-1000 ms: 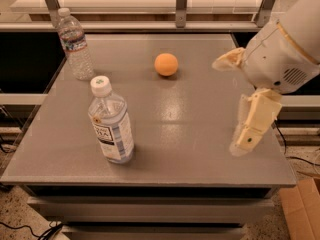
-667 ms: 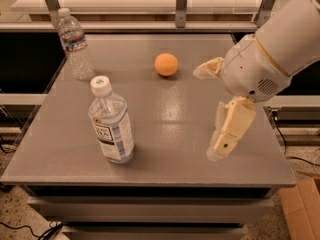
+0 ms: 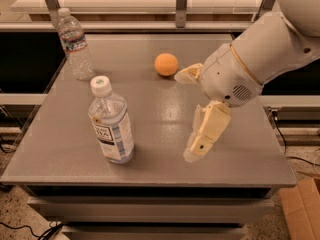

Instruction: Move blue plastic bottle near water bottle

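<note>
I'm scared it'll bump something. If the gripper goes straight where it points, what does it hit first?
Probably the bare table, right of the blue plastic bottle. The open gripper hangs over the table's right half, pointing down-left. Depth is unclear, so the bottle might come first.

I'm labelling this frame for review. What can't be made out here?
All in the camera view:
1. Small print on the blue plastic bottle: too blurred to read.
2. Label band wording on the water bottle: too small.
3. The arm behind the gripper, which hangs with fingers open over the table, right of the blue plastic bottle: cut off by the top and right edges.
4. The table's rear right corner: hidden by the arm.
</note>
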Available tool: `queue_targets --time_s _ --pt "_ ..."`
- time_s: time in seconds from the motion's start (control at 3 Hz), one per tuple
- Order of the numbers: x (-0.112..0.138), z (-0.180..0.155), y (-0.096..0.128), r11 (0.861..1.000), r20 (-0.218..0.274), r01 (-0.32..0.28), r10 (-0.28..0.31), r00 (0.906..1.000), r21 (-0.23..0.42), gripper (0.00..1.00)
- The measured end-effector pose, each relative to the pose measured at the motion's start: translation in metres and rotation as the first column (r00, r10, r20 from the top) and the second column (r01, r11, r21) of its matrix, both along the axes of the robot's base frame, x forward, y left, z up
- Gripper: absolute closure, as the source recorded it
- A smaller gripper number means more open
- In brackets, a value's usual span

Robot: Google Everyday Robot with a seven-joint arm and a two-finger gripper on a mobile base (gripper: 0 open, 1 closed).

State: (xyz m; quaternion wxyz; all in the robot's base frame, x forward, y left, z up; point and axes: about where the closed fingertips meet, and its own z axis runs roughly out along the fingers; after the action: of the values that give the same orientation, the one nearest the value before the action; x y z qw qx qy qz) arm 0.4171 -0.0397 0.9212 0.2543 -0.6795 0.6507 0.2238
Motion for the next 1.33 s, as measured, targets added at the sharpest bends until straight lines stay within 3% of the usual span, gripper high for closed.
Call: queue_targets --time_s 0.67,1.33 --pt "0.001 -0.004 0.018 0.993 -0.001 -0.003 0.003 1.0 0.119 0.0" --pt "-0.001 -0.012 0.069 0.97 -0.009 -0.094 0.098 0.9951 0.223 0.0"
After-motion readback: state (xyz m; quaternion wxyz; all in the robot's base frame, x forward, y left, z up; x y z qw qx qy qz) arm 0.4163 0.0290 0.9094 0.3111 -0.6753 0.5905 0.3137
